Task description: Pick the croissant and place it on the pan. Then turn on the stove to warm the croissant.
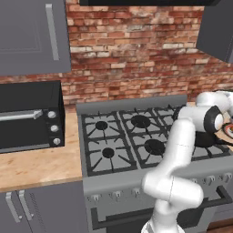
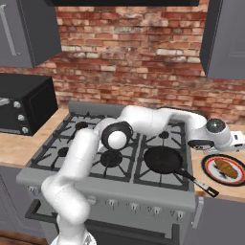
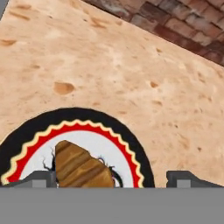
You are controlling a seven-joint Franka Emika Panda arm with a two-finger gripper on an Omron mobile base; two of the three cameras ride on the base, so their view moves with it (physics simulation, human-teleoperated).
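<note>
The croissant (image 2: pixel 225 168) lies on a red-rimmed white plate (image 2: pixel 208 168) on the wooden counter right of the stove (image 2: pixel 72 179). In the hand view the croissant (image 3: pixel 81 168) sits at the bottom, in the middle of the plate (image 3: pixel 124 148). My gripper (image 3: pixel 116 180) is open above it, with one fingertip on each side and nothing between them. The black pan (image 2: pixel 162 160) rests empty on the front right burner, its handle pointing toward the plate. In the left base view the pan (image 1: pixel 207 139) is partly hidden behind my arm.
A black toaster oven (image 1: pixel 29 116) stands on the counter left of the stove (image 1: pixel 136 136). A row of small knobs (image 2: pixel 143 208) lines the stove's front. Brick wall behind, dark cabinets above. Bare wooden counter (image 3: pixel 109 65) stretches beyond the plate.
</note>
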